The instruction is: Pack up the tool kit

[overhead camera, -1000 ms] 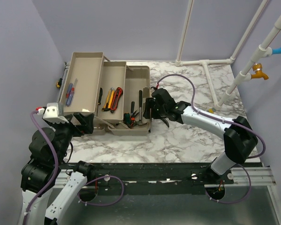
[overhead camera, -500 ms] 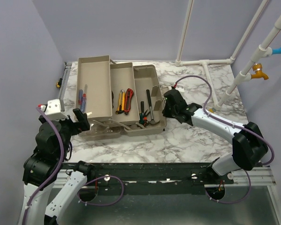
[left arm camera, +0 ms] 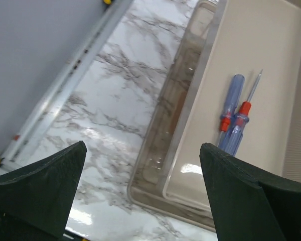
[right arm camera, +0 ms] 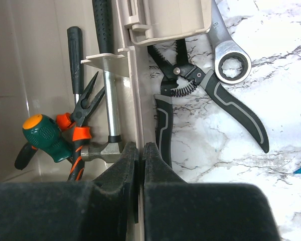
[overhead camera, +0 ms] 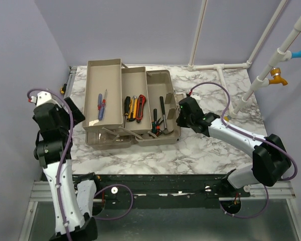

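Two claws differ. The right claw [right arm camera: 139, 150] is pinched tight on the right wall of the beige plastic toolbox [overhead camera: 105, 75]. Black-grey spring cutters [right arm camera: 163, 118] and a silver ring spanner [right arm camera: 232, 60] lie just outside on the white marble bench [overhead camera: 210, 150]. The left claw [left arm camera: 143, 148] gapes wide, empty, above the toolbox's left edge, near two blue-handled screwdrivers [left arm camera: 233, 123].

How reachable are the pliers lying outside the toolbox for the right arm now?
Probably yes, once it lets go: the right gripper is shut on the toolbox wall, and the pliers lie on the marble beside it, a wrench against one handle.
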`<state>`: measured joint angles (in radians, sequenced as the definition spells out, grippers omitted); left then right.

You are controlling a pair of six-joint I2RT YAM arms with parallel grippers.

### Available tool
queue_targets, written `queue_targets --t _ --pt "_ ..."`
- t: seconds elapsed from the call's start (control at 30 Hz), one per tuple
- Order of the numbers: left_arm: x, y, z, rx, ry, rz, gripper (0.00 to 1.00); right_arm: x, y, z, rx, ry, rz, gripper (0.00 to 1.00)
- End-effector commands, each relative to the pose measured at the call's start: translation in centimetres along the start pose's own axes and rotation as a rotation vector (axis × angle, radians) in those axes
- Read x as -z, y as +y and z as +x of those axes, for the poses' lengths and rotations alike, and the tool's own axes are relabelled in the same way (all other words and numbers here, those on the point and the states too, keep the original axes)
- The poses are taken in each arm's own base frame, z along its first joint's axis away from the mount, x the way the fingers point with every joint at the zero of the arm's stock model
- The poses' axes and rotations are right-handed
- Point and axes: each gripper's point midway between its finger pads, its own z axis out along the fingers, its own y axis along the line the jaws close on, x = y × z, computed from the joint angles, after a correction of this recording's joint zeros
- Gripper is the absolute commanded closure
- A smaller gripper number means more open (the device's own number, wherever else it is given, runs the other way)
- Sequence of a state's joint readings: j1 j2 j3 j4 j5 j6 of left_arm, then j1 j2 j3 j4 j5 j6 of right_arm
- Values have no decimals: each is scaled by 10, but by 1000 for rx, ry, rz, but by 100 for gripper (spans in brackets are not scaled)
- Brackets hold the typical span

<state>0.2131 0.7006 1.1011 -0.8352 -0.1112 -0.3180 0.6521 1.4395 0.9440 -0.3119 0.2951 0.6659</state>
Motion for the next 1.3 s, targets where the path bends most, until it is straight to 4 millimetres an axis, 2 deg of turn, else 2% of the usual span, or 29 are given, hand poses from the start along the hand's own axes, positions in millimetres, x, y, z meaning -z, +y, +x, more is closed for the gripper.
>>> queue_targets --t 0.0,0.17,0.33,0.47,0.6,0.7,0.77,0.9,1.03,1.1,1.17,1.27 --pt "-23 -34 -20 200 28 281 1 -3 -9 0 -17 4 23 99" --pt "-59 -10 -11 419 96 338 1 -4 -2 1 -2 24 -10 99" --pt "-91 -7 27 481 180 396 1 -3 5 2 16 37 -50 99" --pt "-117 10 63 525 285 326 1 -2 10 4 19 39 -89 99" --pt "-130 -2 72 575 373 432 3 -3 17 10 25 61 -133 99" --pt "-143 -3 91 577 474 442 5 -5 21 13 36 75 -158 99" --pt "-149 -7 99 606 514 495 11 -6 23 13 46 79 -168 99" --pt "-153 -14 118 653 616 558 31 -8 29 15 59 88 -194 99" --pt "-151 -19 129 574 665 531 39 -8 30 20 62 102 -211 99" --pt "-150 -14 134 534 676 481 52 -7 29 20 61 97 -214 99" --pt "-150 -9 135 502 677 447 70 -5 29 19 62 89 -217 99" --pt "-146 -11 136 413 681 411 78 -5 28 19 62 85 -218 99"
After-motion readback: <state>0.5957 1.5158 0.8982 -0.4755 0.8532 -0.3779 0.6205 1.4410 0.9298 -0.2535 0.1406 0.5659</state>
